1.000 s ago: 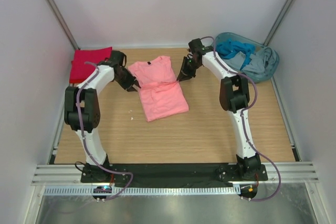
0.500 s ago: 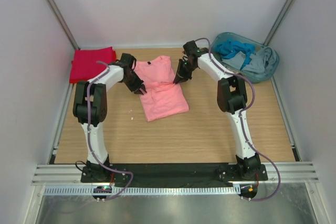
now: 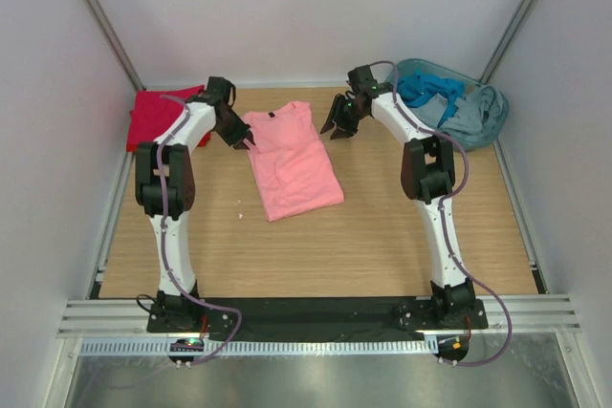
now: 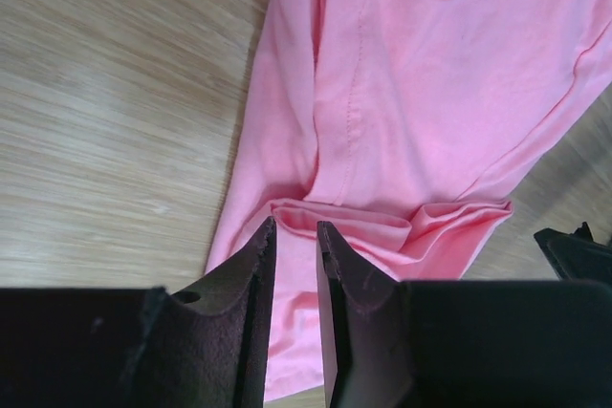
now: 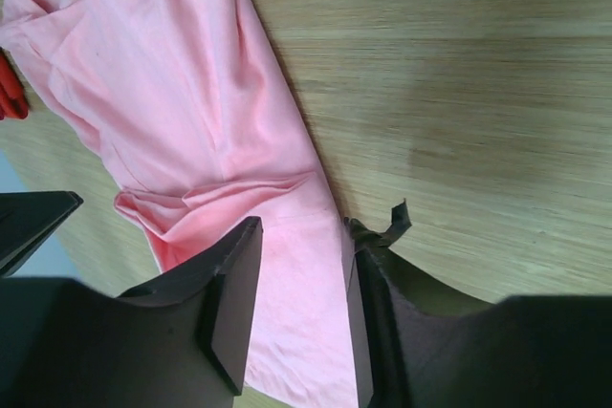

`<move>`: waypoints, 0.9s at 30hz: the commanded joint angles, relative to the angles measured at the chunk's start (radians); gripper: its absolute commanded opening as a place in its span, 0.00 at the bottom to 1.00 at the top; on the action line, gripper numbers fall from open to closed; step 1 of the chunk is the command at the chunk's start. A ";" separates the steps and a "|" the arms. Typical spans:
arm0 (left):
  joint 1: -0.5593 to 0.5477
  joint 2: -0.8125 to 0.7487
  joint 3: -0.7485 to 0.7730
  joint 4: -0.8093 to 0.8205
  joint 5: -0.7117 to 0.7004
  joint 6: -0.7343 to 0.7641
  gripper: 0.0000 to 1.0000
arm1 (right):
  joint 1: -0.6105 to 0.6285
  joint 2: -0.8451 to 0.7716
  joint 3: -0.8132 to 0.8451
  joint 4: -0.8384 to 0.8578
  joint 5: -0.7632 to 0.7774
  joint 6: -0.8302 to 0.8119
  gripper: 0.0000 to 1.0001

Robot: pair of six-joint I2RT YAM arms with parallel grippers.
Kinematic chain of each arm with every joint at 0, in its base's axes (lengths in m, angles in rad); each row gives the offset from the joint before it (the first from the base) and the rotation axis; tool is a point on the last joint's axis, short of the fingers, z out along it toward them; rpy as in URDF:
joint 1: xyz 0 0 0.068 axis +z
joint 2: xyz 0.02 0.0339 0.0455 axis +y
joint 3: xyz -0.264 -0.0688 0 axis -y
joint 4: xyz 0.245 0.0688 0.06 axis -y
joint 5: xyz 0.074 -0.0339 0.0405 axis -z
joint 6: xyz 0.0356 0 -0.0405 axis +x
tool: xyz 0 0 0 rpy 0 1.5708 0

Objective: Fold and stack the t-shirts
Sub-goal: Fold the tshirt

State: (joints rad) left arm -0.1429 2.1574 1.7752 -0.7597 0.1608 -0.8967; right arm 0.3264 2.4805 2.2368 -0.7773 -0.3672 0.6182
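Now both grippers are still close to the pink tee's sides. The sleeves lie turned in, as they did a second ago. The right gripper [image 3: 339,126] has let go and hangs just off the tee's right edge. Its wrist view shows the jaws well apart with nothing between them, only cloth and bare table [image 3: 382,236] below. The left gripper [image 3: 247,140] sits at the tee's left shoulder. Its wrist view shows the jaws a narrow slit apart above a bunched fold, with no cloth pinched that I can see. I judge the sleeve folds done, with the hem end just folded up over the body and the stacking not yet made. The pink tee lies flat in the middle of the far half of the table, collar and dark label [image 3: 271,115] toward the back wall and folded edge toward the arms, the whole slightly askew. It is a long strip with a straight right edge and small puckers where each sleeve was tucked. The red tee [image 3: 153,117] lies folded at the far left corner, apart from the pink one.
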 commanded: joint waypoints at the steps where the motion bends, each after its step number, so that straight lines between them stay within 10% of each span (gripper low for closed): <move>1: 0.002 -0.025 0.030 -0.065 -0.018 0.030 0.25 | 0.005 -0.048 0.027 0.010 -0.048 -0.028 0.47; 15: -0.105 -0.415 -0.523 0.023 0.160 0.084 0.27 | 0.011 -0.403 -0.572 -0.007 -0.164 -0.242 0.48; 27: -0.159 -0.446 -0.767 0.174 0.221 0.019 0.32 | 0.040 -0.425 -0.709 0.023 -0.171 -0.311 0.48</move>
State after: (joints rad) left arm -0.2935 1.7081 1.0122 -0.6559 0.3450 -0.8745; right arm 0.3614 2.0964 1.5337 -0.7864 -0.5377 0.3389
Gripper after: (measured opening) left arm 0.315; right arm 0.475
